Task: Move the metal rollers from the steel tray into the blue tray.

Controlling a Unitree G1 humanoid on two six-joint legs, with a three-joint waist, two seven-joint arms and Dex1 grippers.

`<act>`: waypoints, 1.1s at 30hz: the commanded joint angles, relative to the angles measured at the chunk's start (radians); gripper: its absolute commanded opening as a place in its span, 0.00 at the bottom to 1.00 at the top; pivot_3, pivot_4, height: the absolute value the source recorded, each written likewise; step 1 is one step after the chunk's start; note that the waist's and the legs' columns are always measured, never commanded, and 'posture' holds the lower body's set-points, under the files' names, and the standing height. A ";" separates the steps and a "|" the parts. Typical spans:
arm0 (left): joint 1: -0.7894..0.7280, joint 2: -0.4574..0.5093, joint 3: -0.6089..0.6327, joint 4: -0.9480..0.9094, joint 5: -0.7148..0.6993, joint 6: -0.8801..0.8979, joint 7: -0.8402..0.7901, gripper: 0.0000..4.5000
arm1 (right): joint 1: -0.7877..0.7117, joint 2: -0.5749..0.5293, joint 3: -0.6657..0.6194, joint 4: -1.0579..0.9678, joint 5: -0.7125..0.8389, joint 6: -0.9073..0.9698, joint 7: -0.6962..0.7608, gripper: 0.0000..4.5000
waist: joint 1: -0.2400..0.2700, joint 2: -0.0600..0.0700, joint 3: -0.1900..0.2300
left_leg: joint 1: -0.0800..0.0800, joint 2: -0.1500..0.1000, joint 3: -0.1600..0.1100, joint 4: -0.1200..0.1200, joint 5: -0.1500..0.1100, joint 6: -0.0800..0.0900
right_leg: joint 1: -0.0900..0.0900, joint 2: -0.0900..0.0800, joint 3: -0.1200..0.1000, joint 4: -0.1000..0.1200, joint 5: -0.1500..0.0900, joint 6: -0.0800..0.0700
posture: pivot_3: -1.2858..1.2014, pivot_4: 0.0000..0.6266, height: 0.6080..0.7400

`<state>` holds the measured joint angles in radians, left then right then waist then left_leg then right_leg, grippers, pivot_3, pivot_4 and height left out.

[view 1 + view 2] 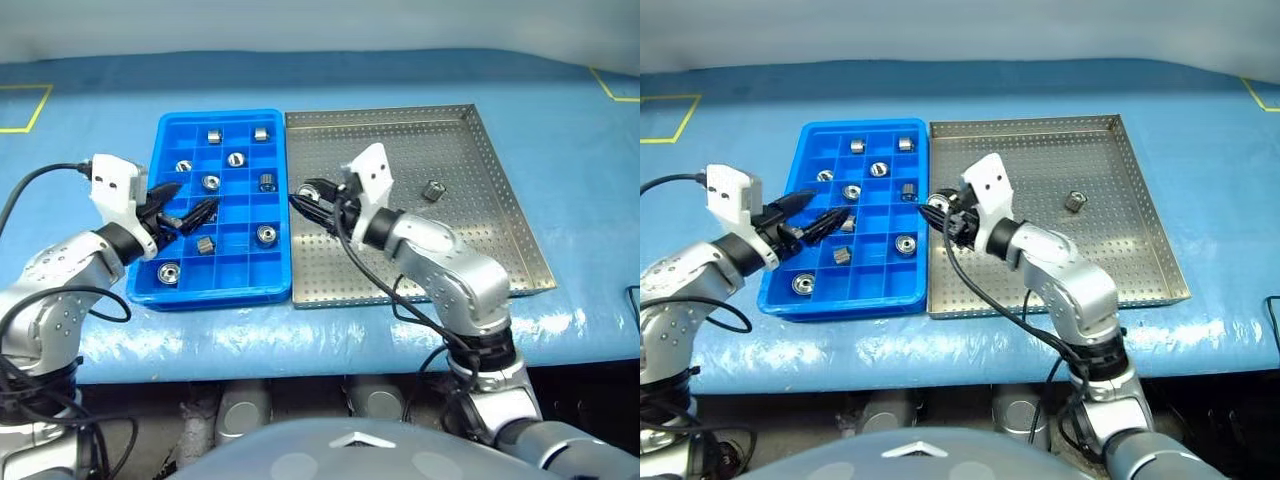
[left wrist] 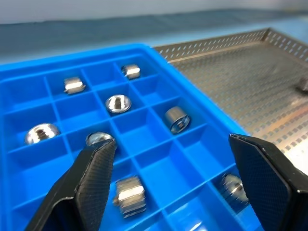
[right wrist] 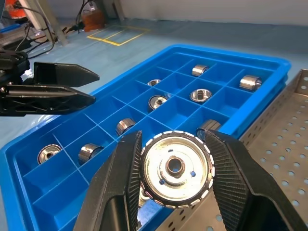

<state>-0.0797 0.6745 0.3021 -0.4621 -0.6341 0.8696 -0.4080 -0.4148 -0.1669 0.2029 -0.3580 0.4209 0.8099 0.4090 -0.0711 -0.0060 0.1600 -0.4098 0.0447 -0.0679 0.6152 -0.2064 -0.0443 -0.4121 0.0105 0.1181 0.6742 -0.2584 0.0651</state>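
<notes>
Head view: we see our right gripper [image 1: 306, 197] squeezing a roller [image 1: 312, 191] over the steel tray [image 1: 500, 230], by the blue tray [image 1: 222, 290]. One last roller [image 1: 433, 190] waits on the holey metal.
Left wrist view: our left gripper [image 2: 175, 180] hangs wide apart, holding nothing.
Right wrist view: our held roller is shiny, round and notched around the rim.
Worry: it could slip out or hit a wall between boxes.

bright blue tray [image 1: 155, 285], shiny silver rollers [image 1: 211, 183], silver-grey perforated steel tray [image 1: 480, 200].
</notes>
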 commanded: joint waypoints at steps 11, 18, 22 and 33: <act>0.126 -0.016 0.082 -0.127 0.049 -0.032 0.037 0.91 | -0.205 0.120 0.074 0.338 -0.054 -0.169 0.125 0.38 | 0.026 0.000 0.000 | 0.000 0.001 -0.001 -0.002 0.000 0.000 | 0.000 0.000 -0.002 0.000 0.000 -0.003 | 0.58 0.24 1.00; 0.175 -0.028 0.121 -0.164 0.038 -0.028 0.048 0.91 | -0.287 0.190 0.079 0.545 -0.098 -0.313 0.200 0.38 | 0.052 0.000 0.000 | 0.000 0.001 -0.002 -0.002 0.000 0.000 | 0.000 0.000 -0.004 0.000 0.000 -0.003 | 0.60 0.24 1.00; 0.192 -0.035 0.124 -0.184 0.034 -0.024 0.050 0.91 | -0.343 0.220 0.076 0.698 -0.137 -0.358 0.219 0.38 | 0.064 0.000 0.000 | 0.001 0.001 -0.003 -0.002 0.000 0.000 | 0.001 0.000 -0.005 0.001 0.000 -0.005 | 0.61 0.24 1.00; 0.227 -0.053 0.116 -0.221 0.026 -0.018 0.057 0.92 | -0.384 0.229 0.039 0.861 -0.187 -0.384 0.237 0.54 | 0.091 0.000 0.000 | 0.000 0.001 -0.008 -0.003 0.000 0.000 | 0.001 0.000 -0.010 0.001 0.000 -0.011 | 0.62 0.24 1.00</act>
<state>0.1478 0.6253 0.4010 -0.6378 -0.6004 0.8610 -0.3523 -0.7691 0.0510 0.2648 0.5157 0.2344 0.4547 0.6364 0.0202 -0.0061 0.1599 -0.4094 0.0458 -0.0758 0.6119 -0.2063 -0.0446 -0.4114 0.0106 0.1078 0.6756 -0.2587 0.0541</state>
